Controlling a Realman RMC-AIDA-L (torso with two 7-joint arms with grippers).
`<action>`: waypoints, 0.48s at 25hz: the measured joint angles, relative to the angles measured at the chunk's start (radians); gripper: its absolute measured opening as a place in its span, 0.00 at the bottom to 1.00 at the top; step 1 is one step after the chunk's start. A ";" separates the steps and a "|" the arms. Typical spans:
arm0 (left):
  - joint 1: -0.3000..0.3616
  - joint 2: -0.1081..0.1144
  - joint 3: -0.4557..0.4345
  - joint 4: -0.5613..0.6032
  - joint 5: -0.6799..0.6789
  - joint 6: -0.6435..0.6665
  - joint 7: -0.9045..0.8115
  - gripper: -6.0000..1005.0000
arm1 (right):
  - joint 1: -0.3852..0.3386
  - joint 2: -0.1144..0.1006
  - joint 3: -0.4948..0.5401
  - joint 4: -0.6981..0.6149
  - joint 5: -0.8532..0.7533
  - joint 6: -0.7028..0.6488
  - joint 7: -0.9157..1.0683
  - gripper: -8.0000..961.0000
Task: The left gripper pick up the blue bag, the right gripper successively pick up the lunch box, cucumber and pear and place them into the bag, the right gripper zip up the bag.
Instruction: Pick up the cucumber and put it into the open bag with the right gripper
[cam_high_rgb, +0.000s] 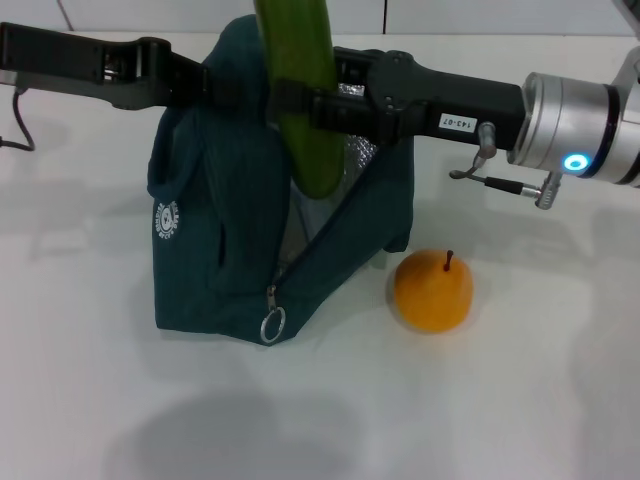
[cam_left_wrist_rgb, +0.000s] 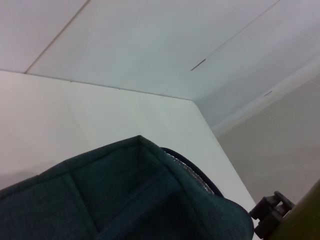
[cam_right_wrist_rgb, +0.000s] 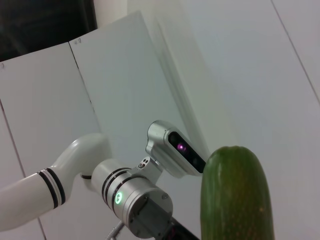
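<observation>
The blue bag (cam_high_rgb: 225, 235) stands upright on the white table, its mouth open and its silver lining showing. My left gripper (cam_high_rgb: 212, 85) reaches in from the left and is shut on the bag's top edge. Coming from the right, my right gripper (cam_high_rgb: 300, 105) is shut on the cucumber (cam_high_rgb: 305, 90). It holds the cucumber upright, with the lower end dipping into the bag's mouth. The pear (cam_high_rgb: 432, 290) sits on the table just right of the bag. The lunch box is hidden. The left wrist view shows the bag's (cam_left_wrist_rgb: 125, 200) rim and a bit of the cucumber (cam_left_wrist_rgb: 305, 220).
The zipper's ring pull (cam_high_rgb: 272, 325) hangs at the bag's lower front corner. White table (cam_high_rgb: 520, 400) spreads in front and to the right. A dark cable (cam_high_rgb: 20, 130) lies at the far left. In the right wrist view the cucumber's (cam_right_wrist_rgb: 237, 195) tip stands before the left arm's silver wrist (cam_right_wrist_rgb: 140, 200).
</observation>
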 joint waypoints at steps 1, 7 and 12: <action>0.000 0.000 0.000 0.000 0.000 0.000 0.000 0.05 | 0.000 0.000 0.000 0.000 0.000 0.000 0.000 0.62; 0.000 0.000 0.002 0.000 0.000 0.000 0.001 0.05 | 0.007 0.000 0.000 0.006 -0.004 0.004 -0.001 0.63; 0.000 0.000 0.001 0.000 0.000 0.000 0.002 0.05 | 0.016 0.000 -0.002 0.013 -0.016 -0.003 -0.014 0.63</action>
